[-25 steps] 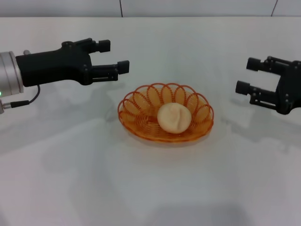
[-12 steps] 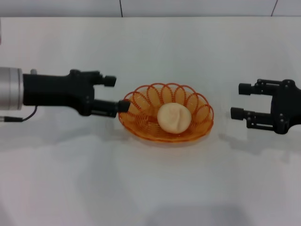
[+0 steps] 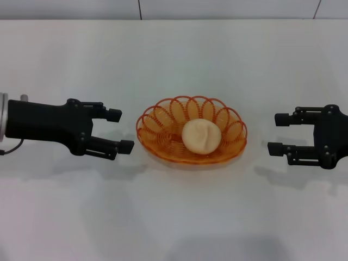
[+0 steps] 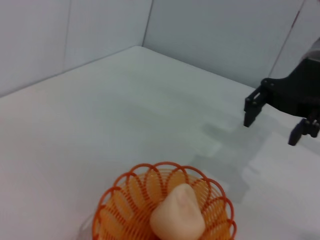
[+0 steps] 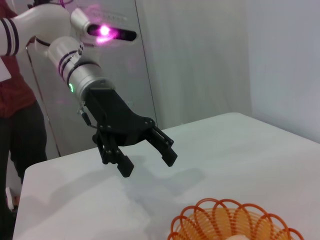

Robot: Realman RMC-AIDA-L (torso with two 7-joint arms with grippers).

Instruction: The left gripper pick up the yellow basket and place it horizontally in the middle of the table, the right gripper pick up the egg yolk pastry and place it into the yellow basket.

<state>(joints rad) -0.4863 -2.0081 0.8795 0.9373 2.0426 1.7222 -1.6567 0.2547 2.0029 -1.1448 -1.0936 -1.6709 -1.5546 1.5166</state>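
The yellow basket [image 3: 191, 137] lies flat in the middle of the white table [image 3: 174, 217]. The egg yolk pastry [image 3: 201, 136] rests inside it, right of centre. My left gripper [image 3: 120, 130] is open and empty, just left of the basket, not touching it. My right gripper [image 3: 277, 133] is open and empty, to the right of the basket with a gap between. The left wrist view shows the basket [image 4: 125, 210], the pastry [image 4: 176, 215] and the right gripper [image 4: 272, 122] beyond. The right wrist view shows the left gripper [image 5: 149, 159] and the basket's rim [image 5: 225, 222].
A grey wall [image 3: 217, 8] runs along the table's far edge. A person in a dark red top [image 5: 17, 90] stands beyond the table in the right wrist view.
My left gripper came down towards the basket's left rim, then drew back left, open. My right gripper dropped lower and settled right of the basket. Basket and pastry did not move.
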